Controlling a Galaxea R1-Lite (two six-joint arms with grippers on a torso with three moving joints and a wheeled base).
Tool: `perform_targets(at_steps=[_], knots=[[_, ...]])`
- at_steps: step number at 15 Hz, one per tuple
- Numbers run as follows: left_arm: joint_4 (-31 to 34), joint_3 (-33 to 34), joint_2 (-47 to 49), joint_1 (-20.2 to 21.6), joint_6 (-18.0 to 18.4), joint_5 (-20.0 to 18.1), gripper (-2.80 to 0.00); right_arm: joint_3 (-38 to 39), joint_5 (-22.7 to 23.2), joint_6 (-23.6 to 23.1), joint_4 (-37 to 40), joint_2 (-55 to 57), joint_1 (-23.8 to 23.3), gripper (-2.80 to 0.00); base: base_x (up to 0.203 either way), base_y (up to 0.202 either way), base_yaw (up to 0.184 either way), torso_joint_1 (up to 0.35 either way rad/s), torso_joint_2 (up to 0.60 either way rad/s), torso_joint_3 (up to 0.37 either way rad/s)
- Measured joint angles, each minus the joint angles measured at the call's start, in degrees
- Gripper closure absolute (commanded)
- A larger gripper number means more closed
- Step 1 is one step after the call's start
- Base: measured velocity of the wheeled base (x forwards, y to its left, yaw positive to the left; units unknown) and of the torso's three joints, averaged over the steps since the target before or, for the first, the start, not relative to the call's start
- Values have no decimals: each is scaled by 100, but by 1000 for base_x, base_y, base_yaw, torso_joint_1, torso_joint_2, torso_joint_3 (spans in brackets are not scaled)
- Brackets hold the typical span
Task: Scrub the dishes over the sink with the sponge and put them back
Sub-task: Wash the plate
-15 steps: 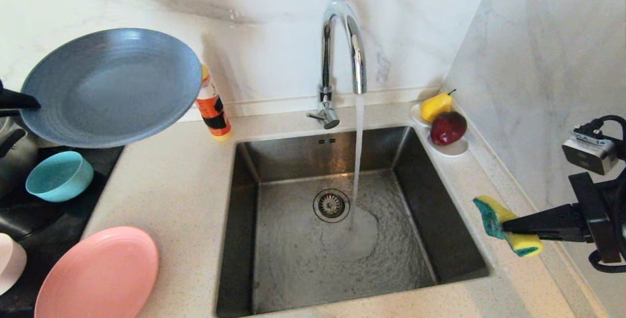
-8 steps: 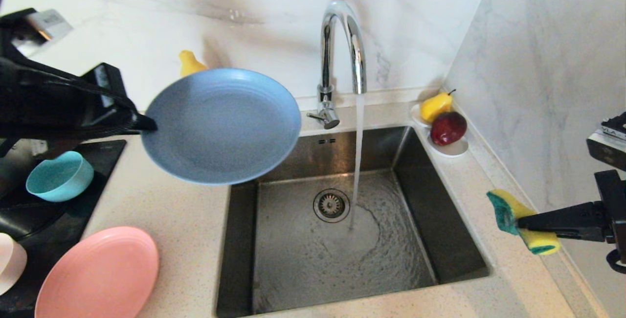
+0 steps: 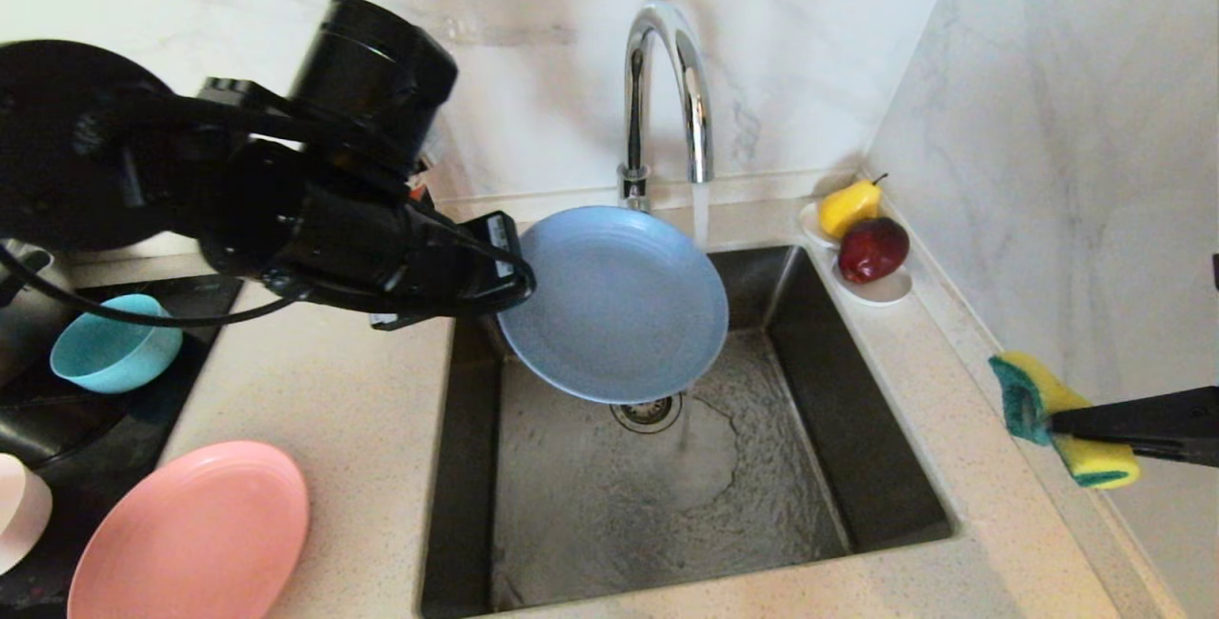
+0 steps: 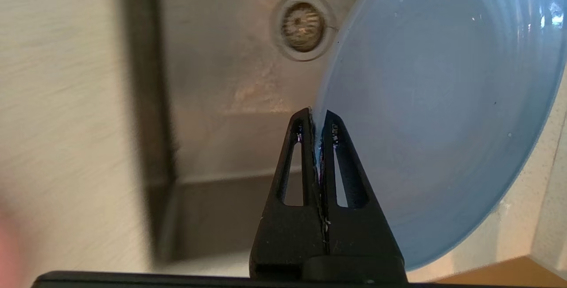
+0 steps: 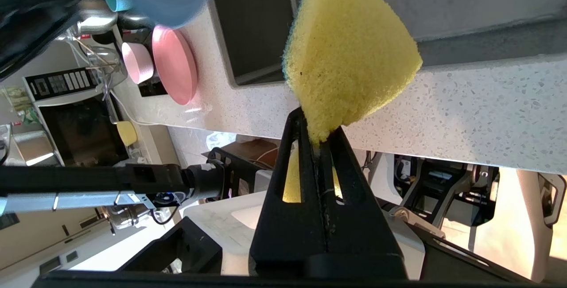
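My left gripper (image 3: 509, 300) (image 4: 318, 117) is shut on the rim of the grey-blue plate (image 3: 614, 300) (image 4: 438, 115), holding it tilted over the back of the steel sink (image 3: 571, 505), close to the running faucet (image 3: 667, 95). Off to the right, above the counter's edge, my right gripper (image 3: 1052, 426) (image 5: 316, 135) is shut on the yellow and green sponge (image 3: 1057, 419) (image 5: 350, 53). The salmon-pink plate (image 3: 190, 533) lies on the counter at front left. A teal bowl (image 3: 114, 343) sits on the black surface at left. A pale pink dish (image 3: 19, 509) shows at the left edge.
Water runs from the faucet behind the plate's right rim. The drain strainer (image 3: 648, 412) peeks out under the plate. A small white dish (image 3: 881, 288) with a pear and an apple stands at the sink's back right corner. Marble walls close in behind and to the right.
My left arm has swung right and down, carrying the grey-blue plate from above the left counter to over the sink. The right gripper with the sponge has drifted slightly right.
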Motion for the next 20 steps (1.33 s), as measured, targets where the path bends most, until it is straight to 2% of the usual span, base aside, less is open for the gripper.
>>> perform_targets(at_steps=[7, 11, 14, 16, 20], knots=[[-1471, -116, 1280, -361, -79, 5, 0, 21, -6, -13, -11, -91, -2, 0, 0, 0, 0, 0, 0, 0], [-1768, -330, 1851, -636, -354, 26, 0, 27, -4, -13, -11, -110, 6, 0, 0, 0, 0, 0, 0, 0], [-1690, -441, 2105, -744, -506, 88, 0, 27, -6, -18, 0, -125, -5, 0, 0, 0, 0, 0, 0, 0], [-1421, -441, 2122, -736, -496, 368, 0, 27, -4, -24, 4, -130, -2, 0, 0, 0, 0, 0, 0, 0], [-886, -282, 1823, -397, -228, 1310, 0, 43, -6, -24, -11, -40, 9, 0, 0, 0, 0, 0, 0, 0]])
